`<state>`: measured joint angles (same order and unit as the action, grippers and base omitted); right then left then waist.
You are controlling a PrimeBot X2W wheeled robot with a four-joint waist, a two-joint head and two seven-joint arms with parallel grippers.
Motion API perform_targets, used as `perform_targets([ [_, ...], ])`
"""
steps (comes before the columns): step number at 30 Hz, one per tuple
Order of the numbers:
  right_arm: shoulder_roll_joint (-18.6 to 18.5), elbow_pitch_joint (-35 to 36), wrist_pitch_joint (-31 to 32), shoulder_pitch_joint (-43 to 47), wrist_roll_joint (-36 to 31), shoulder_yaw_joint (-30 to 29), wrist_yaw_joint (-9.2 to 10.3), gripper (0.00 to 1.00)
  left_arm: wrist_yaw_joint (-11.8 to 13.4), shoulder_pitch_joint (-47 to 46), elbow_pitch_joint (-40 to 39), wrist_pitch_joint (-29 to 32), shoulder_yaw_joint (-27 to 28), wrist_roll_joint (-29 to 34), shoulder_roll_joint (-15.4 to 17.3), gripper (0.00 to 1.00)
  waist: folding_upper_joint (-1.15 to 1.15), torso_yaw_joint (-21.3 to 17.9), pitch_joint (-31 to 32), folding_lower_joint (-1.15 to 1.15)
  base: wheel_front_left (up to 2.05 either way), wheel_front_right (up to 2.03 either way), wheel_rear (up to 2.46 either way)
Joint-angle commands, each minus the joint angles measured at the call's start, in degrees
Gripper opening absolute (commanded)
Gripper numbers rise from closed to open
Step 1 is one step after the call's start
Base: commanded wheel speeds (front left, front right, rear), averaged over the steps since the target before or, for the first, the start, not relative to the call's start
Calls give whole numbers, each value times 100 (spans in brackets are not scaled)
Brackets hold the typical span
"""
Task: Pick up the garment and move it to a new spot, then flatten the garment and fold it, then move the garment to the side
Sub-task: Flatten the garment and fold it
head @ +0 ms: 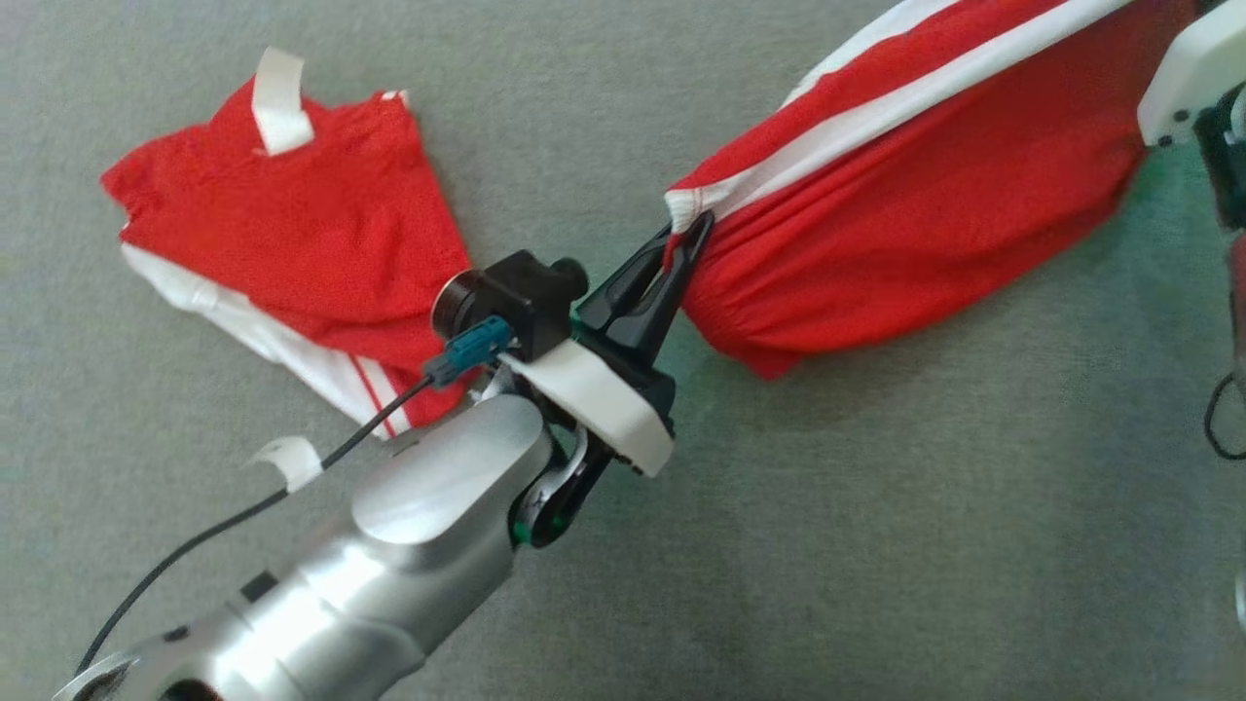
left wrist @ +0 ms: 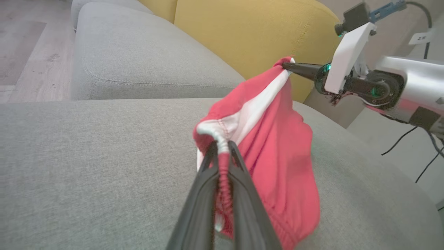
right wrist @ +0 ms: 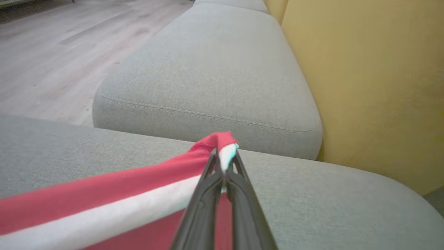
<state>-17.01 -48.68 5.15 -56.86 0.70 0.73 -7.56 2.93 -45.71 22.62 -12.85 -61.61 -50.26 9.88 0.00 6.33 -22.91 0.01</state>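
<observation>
The red garment (head: 905, 185) — soft knit, white side stripe, gathered elastic hem — hangs stretched above the coarse grey sofa cushion (head: 876, 506), left gripper (head: 689, 232) and right gripper (right wrist: 224, 160) each clenched on a bunched corner.

Left forearm (head: 428, 526) stretched diagonally, wrist bent, left gripper (head: 686, 239) pinched tight on garment (head: 925, 185) edge. Right gripper (right wrist: 223, 161) clamped likewise on opposite end, fingers roughly level.

A home living room: a grey sofa (right wrist: 208, 76) with yellow back cushions (right wrist: 364, 86) behind it, wood-plank floor (right wrist: 52, 52) beside it.
</observation>
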Motion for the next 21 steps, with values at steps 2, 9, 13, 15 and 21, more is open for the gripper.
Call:
perform_targets([
  [2, -57, -68, -124, -321, -122, 40, 8, 0, -59, -266, -46, -86, 185, 74, -11, 0, 0, 198, -204, -1, 0, 0, 0],
  [9, -41, -734, -381, -659, -372, -132, 8, 100, -112, -405, 223, -53, 104, 131, -164, 46, 0, 315, -320, -1, 0, 0, 0],
  [13, 36, -1140, -669, -791, -496, -207, 8, 100, -62, -383, 367, -112, 187, 148, -176, 100, 0, 262, -211, -1, 0, 0, 0],
  [15, 48, -1253, -829, -797, -510, -248, 8, 100, -28, -344, 378, -142, 256, 167, -142, 100, 0, 218, -101, -1, 0, 0, 0],
  [21, 119, -1451, -1390, -698, -290, -386, 8, 100, 219, -148, 208, -200, 634, 260, 100, 100, 0, 39, 344, -1, 0, 0, 0],
])
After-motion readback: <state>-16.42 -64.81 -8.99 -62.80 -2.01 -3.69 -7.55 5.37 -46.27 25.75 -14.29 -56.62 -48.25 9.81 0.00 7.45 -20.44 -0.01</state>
